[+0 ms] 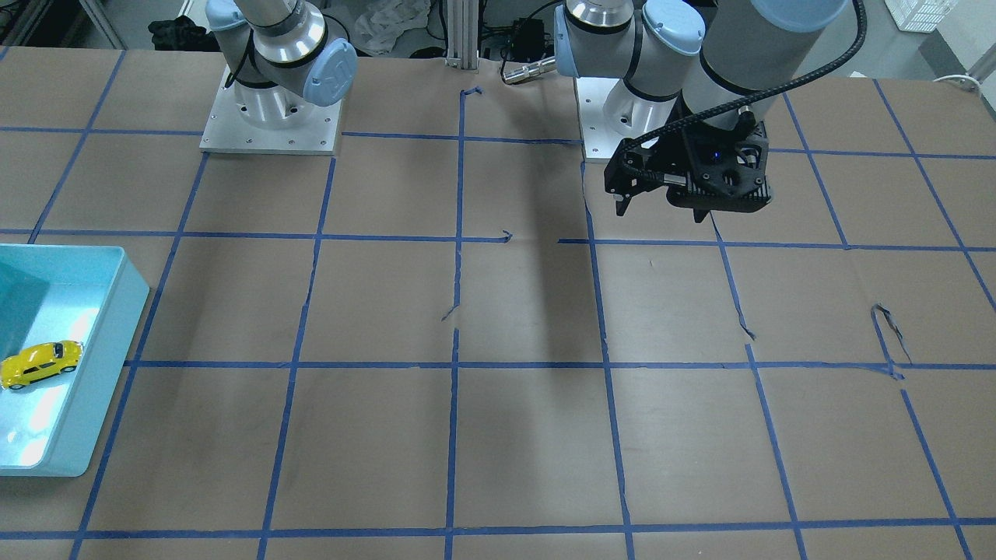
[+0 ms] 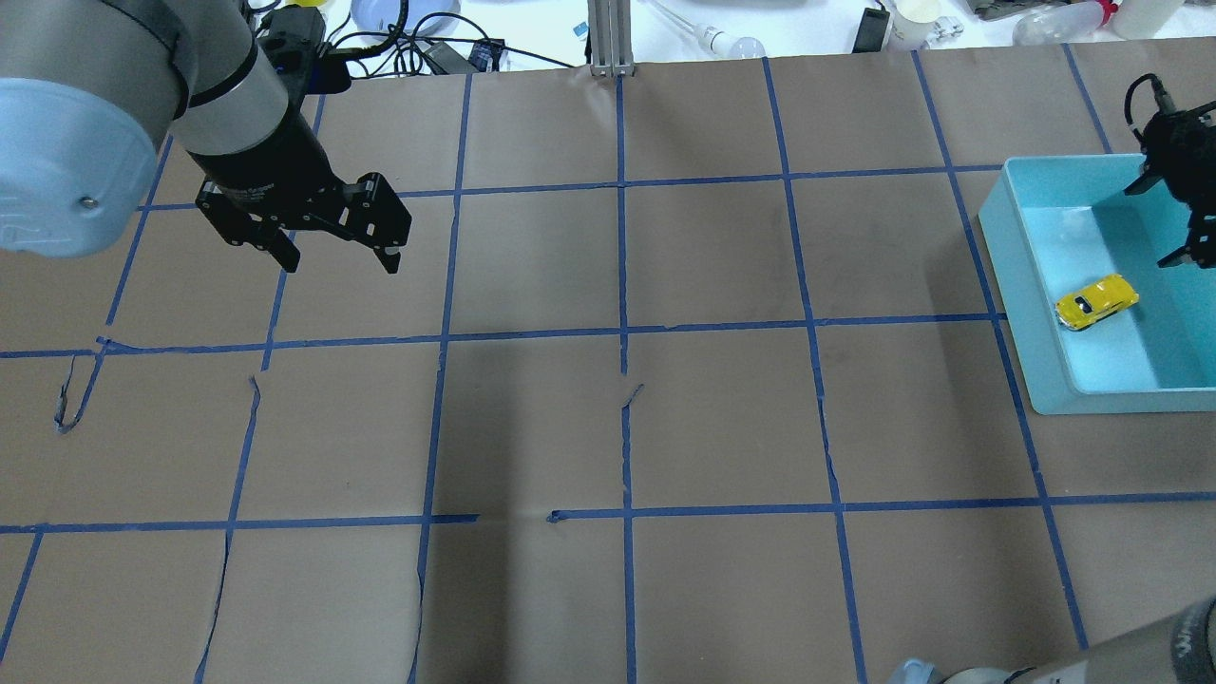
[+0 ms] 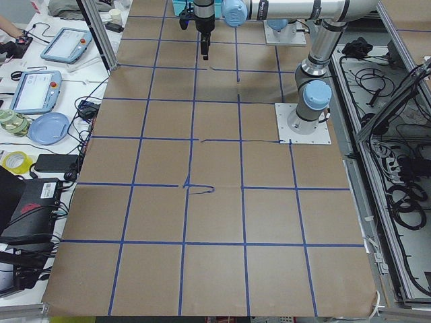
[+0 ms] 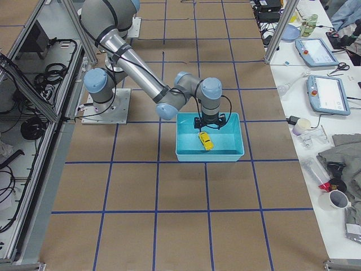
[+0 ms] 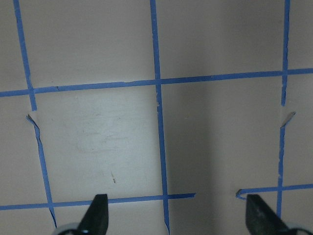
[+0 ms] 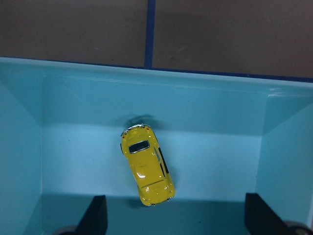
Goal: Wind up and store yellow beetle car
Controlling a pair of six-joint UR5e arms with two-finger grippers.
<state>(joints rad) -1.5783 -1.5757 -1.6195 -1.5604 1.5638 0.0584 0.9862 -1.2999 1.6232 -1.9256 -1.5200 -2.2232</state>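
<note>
- One yellow beetle car: glossy, rounded, dark windows. It lies on the bin floor, running 11 to 5 o'clock in the right wrist view.
- One bin: teal, rectangular, smooth-walled, at the table's 3 o'clock in the overhead view.
- Two black grippers: right gripper above the car, fingers spread, empty; left gripper at 10 o'clock, fingers spread, empty.
- Table: matte brown paper with a blue tape grid.
</note>
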